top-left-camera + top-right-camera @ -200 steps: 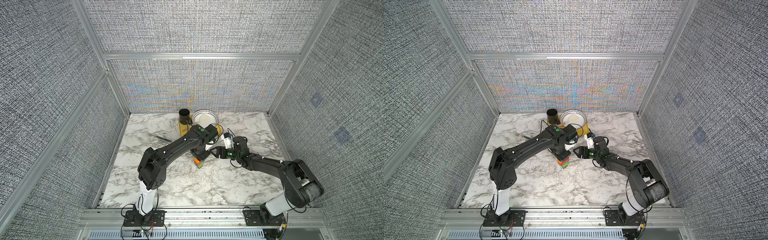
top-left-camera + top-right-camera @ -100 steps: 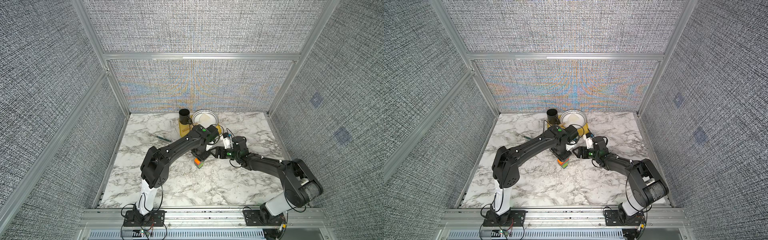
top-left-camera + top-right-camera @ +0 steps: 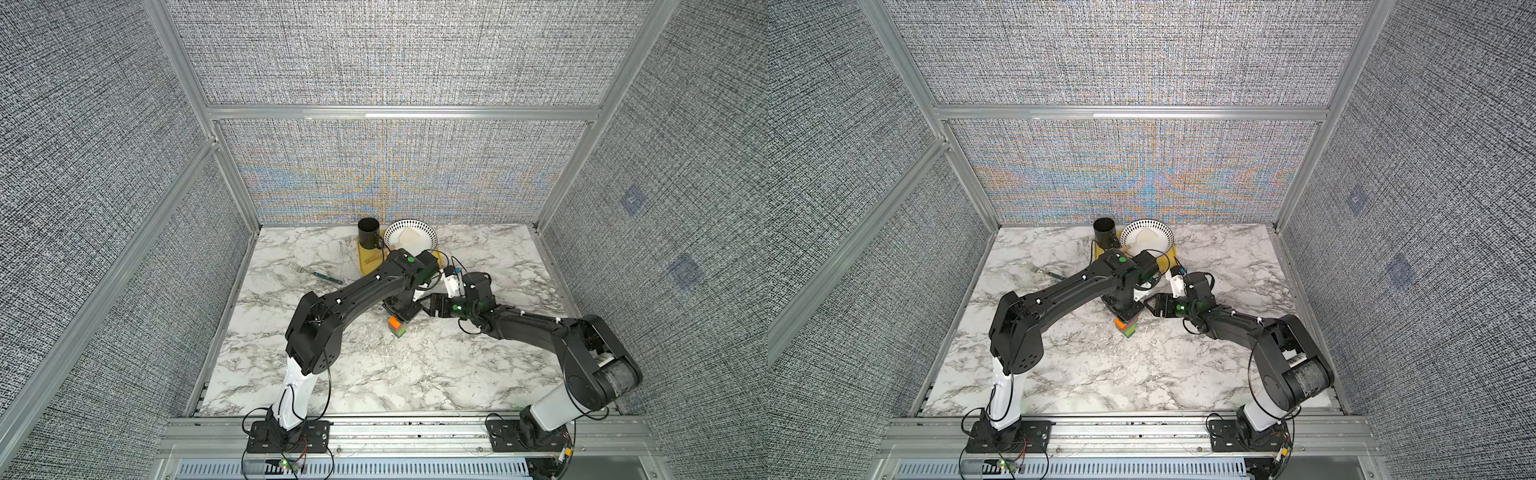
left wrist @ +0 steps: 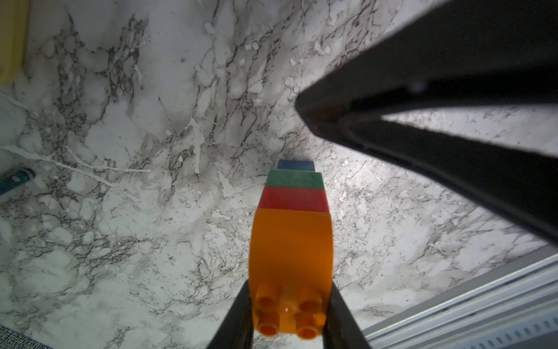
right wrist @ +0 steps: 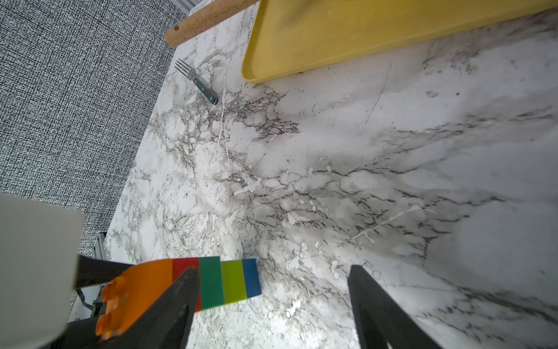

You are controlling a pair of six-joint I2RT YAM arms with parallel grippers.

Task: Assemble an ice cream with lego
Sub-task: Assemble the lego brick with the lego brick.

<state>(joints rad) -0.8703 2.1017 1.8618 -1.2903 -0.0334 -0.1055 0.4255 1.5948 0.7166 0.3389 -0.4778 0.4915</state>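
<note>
Def a robotics lab test cell, not a real kitchen imo. The whole thing's boxed in w/ an aluminium frame (image 3: 399, 112) and grey woven fabric panels (image 3: 374, 54) on three sides, same in both top views. Two black robot arms, left arm (image 3: 357, 291) + right arm (image 3: 532, 328), stand on base plates (image 3: 286, 434) fixed to a metal rail (image 3: 407, 432) at the front edge. The "counter" is just a marble-print tabletop (image 3: 415, 374). Props are kitchen-ish but sparse: black mug (image 3: 369, 237), patterned plate (image 3: 409, 239), yellow tray (image 3: 365, 259), a fork (image 3: 318, 273), plus a lego stack (image 3: 397, 326) mid-table.
</note>
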